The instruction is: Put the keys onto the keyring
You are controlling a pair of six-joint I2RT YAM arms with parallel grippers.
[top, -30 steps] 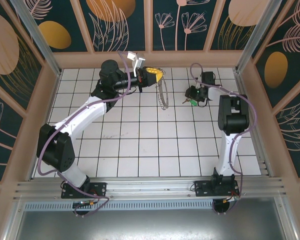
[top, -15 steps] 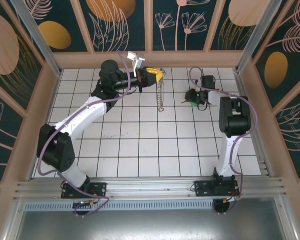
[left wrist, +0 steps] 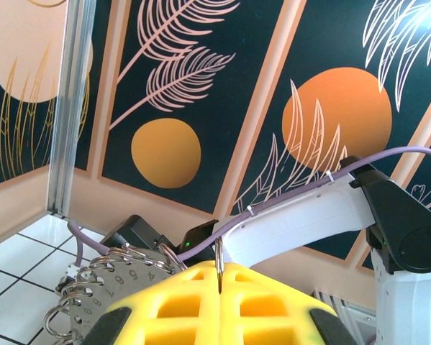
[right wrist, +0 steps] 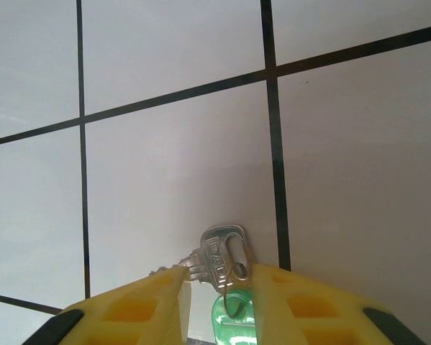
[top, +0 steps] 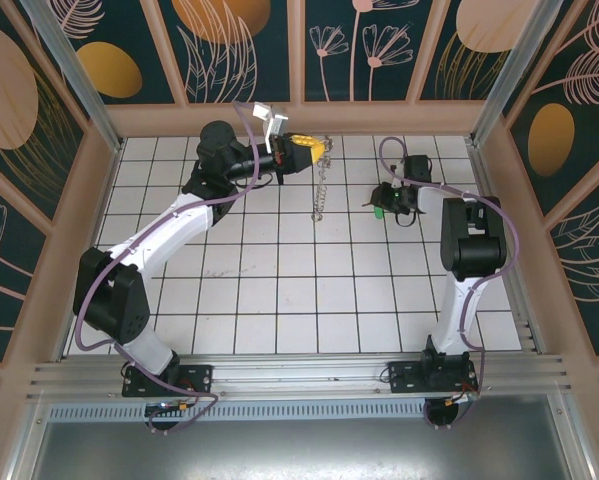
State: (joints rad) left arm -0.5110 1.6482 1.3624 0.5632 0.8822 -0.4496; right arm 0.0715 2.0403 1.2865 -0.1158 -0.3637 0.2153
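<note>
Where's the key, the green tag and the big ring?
key (right wrist: 216, 257), right wrist view, on its silver head.
green tag (right wrist: 231, 320), right wrist view, on its top part.
ring (top: 321, 192), top view, on its hanging middle.

Left arm (top: 169, 235) stretches diagonally to the far-centre of the white tiled floor (top: 279, 290). Left gripper (top: 319, 149), yellow fingers, points right near the back wall (top: 299, 115). Keyring (top: 321, 190) dangles from its tip as a thin grey chain-like loop seen edge-on; can't tell if the lower end touches the tiles. Right arm (top: 464, 240) goes straight up the right side, wrist bent left. Right gripper (top: 384, 203) is dark, low over the floor, right of the keyring and apart from it. Green key (top: 377, 211) at its tip. Purple cables run along both arms.
</note>
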